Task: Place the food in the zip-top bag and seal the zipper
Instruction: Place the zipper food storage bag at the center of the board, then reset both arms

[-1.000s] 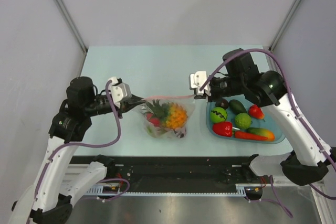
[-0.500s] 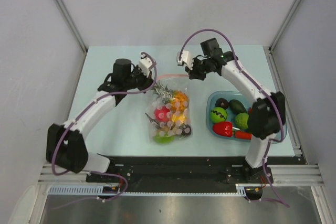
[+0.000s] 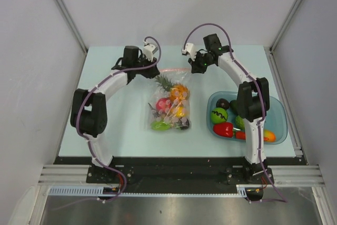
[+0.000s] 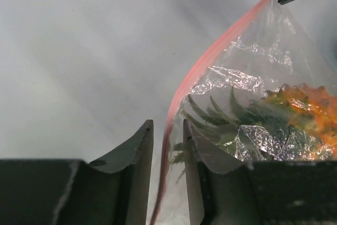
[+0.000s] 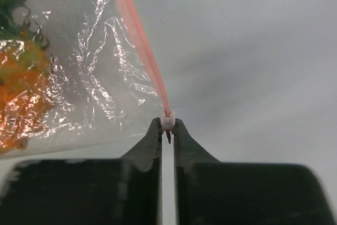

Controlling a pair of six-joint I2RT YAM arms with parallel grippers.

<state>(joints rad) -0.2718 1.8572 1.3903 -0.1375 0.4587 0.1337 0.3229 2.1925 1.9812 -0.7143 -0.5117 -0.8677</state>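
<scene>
The clear zip-top bag [image 3: 168, 110] lies in the middle of the table with several toy foods inside, among them an orange pineapple [image 3: 178, 91] with a green crown. Its pink-red zipper [image 3: 172, 70] runs along the far edge. My left gripper [image 3: 156, 72] is at the zipper's left end. In the left wrist view the zipper [image 4: 210, 56] passes between the gripper's [image 4: 167, 125] narrowly parted jaws, with a gap on each side. My right gripper [image 3: 192, 70] is at the right end. In the right wrist view it [image 5: 167, 122] is shut on the zipper's white slider [image 5: 168, 119].
A light blue tray [image 3: 280, 110] stands at the right. It holds a green ball [image 3: 218, 115], a red pepper [image 3: 223, 129] and other toy foods. Both arms reach in arcs to the back of the table. White walls stand on three sides.
Both arms have swung from the table's middle to its far part. The bag went from hanging between the grippers to lying flat, stretched toward me, with the zipper at the far end.
</scene>
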